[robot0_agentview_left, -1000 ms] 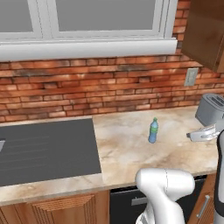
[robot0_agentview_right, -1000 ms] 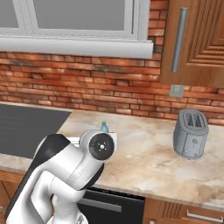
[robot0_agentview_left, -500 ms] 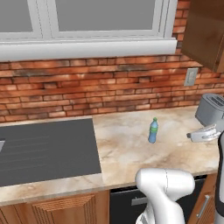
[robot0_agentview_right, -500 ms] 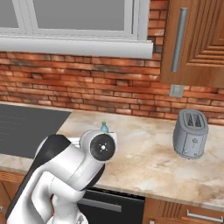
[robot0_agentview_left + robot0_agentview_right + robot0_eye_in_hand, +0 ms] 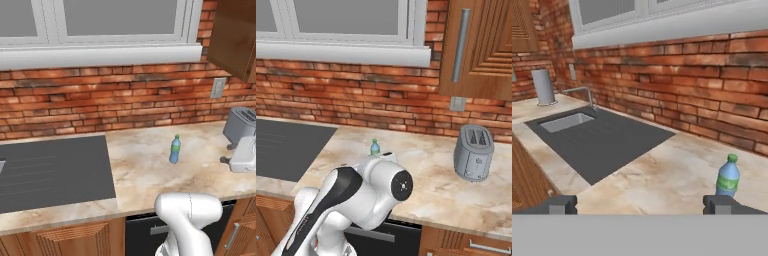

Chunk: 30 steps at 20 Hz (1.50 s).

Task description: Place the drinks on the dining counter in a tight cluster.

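Right now the jaws stand wide apart with nothing between them; in the hand view the gripper (image 5: 641, 204) shows two dark fingertips (image 5: 560, 204) at the bottom edge, one far left, one far right. Just above the right tip stands the small blue bottle (image 5: 728, 176) with the green cap, near but apart, no contact. It sits upright on the beige marble counter (image 5: 662, 175), long axis vertical, cap pointing straight up, not tilted. Same bottle in the left base view (image 5: 174, 149), alone on open marble between the dark grey sink surface (image 5: 52, 170) and the grey toaster (image 5: 241, 126). In the right base view its green cap and upper part (image 5: 375, 147) peek over the white arm (image 5: 371, 192), which covers the lower part.

Behind the bottle runs a red brick wall (image 5: 677, 85), a window with a white sill (image 5: 100, 55) above. The hand view also shows a steel basin (image 5: 566, 121) with a faucet (image 5: 582, 92) set in the dark surface, and a grey cylinder (image 5: 544, 86) further back.

Progress, as a judgement: early. This bottle is not yet grasped, nothing is held, and no cluster is formed. Left to do: close on the bottle around its body, lift, carry it to the dining counter, set it close to the other drinks. How those stand cannot be told. An upright, slim bottle should suit a side grasp, but could tip if nudged by one finger first.
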### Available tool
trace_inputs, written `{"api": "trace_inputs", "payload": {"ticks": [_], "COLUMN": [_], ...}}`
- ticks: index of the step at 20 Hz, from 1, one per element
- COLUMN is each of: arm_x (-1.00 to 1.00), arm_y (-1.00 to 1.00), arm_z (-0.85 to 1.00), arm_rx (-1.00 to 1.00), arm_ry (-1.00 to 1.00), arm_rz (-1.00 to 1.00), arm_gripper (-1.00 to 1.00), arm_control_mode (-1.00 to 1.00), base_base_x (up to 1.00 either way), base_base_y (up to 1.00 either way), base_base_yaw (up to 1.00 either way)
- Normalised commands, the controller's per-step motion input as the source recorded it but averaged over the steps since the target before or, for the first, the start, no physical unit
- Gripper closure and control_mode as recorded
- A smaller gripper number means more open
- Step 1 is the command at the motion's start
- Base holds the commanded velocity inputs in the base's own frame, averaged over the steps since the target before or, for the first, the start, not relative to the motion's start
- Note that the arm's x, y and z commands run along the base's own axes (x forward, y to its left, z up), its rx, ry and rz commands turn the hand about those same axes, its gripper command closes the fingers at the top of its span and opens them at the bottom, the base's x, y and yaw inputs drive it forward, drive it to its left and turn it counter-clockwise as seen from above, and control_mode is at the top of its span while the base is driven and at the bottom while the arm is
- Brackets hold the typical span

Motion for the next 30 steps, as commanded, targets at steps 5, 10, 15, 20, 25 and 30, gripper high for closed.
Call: {"api": "trace_inputs", "payload": {"ticks": [5,10,15,20,25,30], "arm_x": [0.28,0.23,0.14,0.06,0.04,0.18], "arm_y": [0.06,0.14,0.07,0.02,0.04,0.05], "arm_z": [0.00,-0.04,-0.10,-0.15,-0.12,-0.08], "arm_rx": [0.00,0.00,0.02,0.04,0.00,0.00], "arm_ry": [-0.08,0.00,0.00,0.00,-0.04,-0.06], "arm_rz": [-0.10,-0.09,0.00,0.00,0.00,0.00], "arm_gripper": [-1.00,-1.00,-1.00,-1.00,-1.00,-1.00], "arm_control_mode": [-1.00,-1.00,-1.00,-1.00,-1.00,-1.00], "base_base_x": [0.00,0.00,0.00,0.00,0.00,0.00], "base_base_y": [0.00,0.00,0.00,0.00,0.00,0.00], "base_base_yaw": [0.00,0.00,0.00,0.00,0.00,0.00]}}
